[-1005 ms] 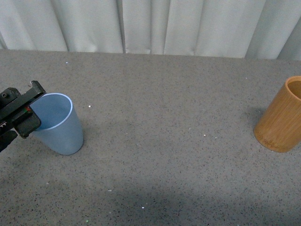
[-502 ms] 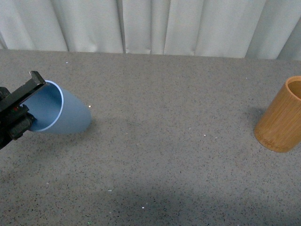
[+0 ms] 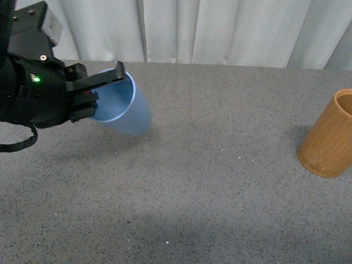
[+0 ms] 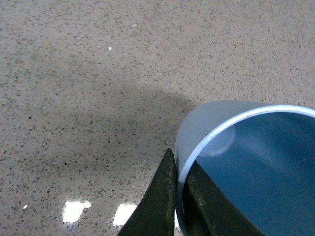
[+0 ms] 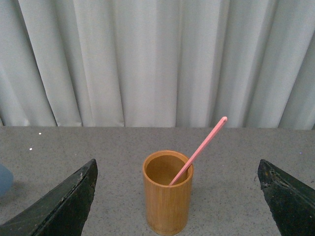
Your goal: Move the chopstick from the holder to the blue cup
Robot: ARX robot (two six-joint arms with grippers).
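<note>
Your left claw (image 4: 181,191) pinches the blue cup (image 3: 129,113) by its rim, tilted and far left of the holder (image 3: 327,140), likely to bring it closer; your right claw (image 5: 177,163) gapes before the holder's leaning chopstick (image 5: 199,150).

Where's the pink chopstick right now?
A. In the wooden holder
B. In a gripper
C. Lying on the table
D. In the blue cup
A: the right wrist view shows the chopstick leaning in the holder; the left gripper holds only the cup.
</note>
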